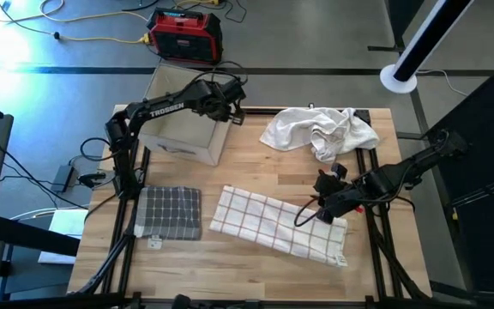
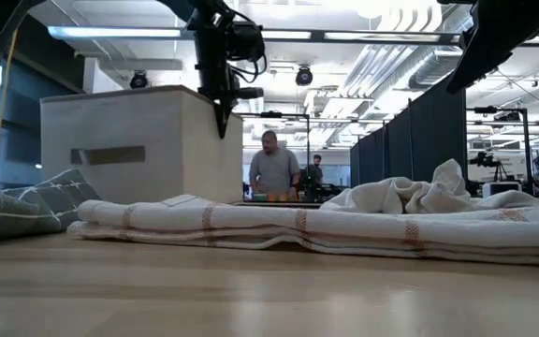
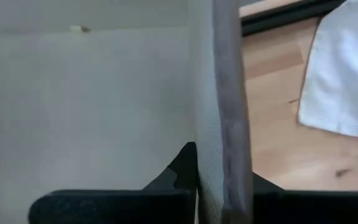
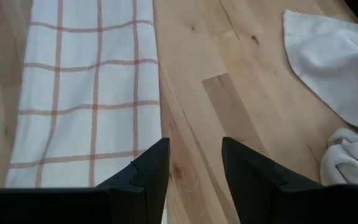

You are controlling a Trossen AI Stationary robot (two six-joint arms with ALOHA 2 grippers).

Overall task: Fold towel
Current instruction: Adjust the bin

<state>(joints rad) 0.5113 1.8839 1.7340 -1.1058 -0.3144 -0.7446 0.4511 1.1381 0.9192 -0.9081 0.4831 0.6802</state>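
My left hand (image 1: 234,110) hung by the white box (image 1: 183,116) in the upper middle of the high view; the box wall blocked its wrist camera, so I could not tell its grip. My right hand (image 1: 331,215) was released, fingers apart, over the right end of the folded checked towel (image 1: 277,223) lying lower centre on the bench (image 1: 256,163).

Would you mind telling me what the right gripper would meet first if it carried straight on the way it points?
Probably bare table, just beside the checked towel; its open right gripper aims past that edge.
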